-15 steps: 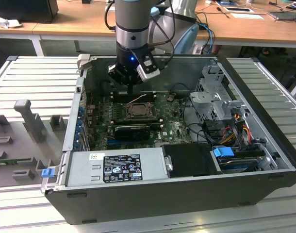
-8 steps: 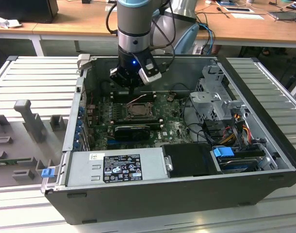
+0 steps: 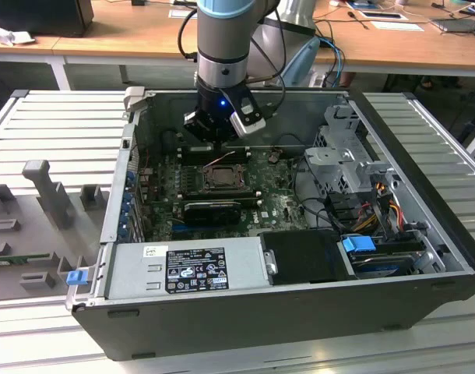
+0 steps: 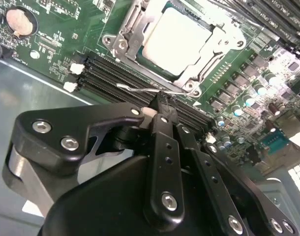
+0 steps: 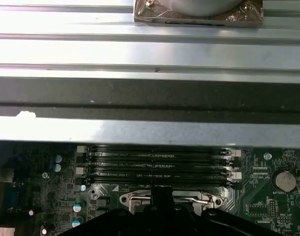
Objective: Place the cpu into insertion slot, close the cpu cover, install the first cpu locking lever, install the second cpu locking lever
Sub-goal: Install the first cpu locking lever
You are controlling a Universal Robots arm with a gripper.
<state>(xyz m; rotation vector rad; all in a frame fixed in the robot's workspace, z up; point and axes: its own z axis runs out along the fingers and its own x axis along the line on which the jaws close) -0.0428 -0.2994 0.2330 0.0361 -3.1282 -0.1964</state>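
In the second wrist view the cpu (image 4: 175, 34) lies flat in the insertion slot (image 4: 121, 45), its pale face up. The cpu cover (image 4: 218, 40) is down around it as a silver frame. A thin wire locking lever (image 4: 135, 89) stands raised, slanting away from the socket's edge over the memory slots. My gripper (image 4: 161, 104) is shut, its black fingertips together and touching that wire near its middle. In the exterior view the gripper (image 3: 220, 139) hangs just above the far side of the socket (image 3: 220, 178) inside the open case. The first wrist view shows the socket edge (image 5: 130, 199) just past the fingers (image 5: 162, 195).
Black memory slots (image 4: 115, 69) lie between the socket and the case wall (image 5: 150, 93). A coin battery (image 4: 18, 22) sits on the green board. In the exterior view a power supply (image 3: 191, 265), drive cage (image 3: 343, 164) and cable bundles (image 3: 378, 202) crowd the case.
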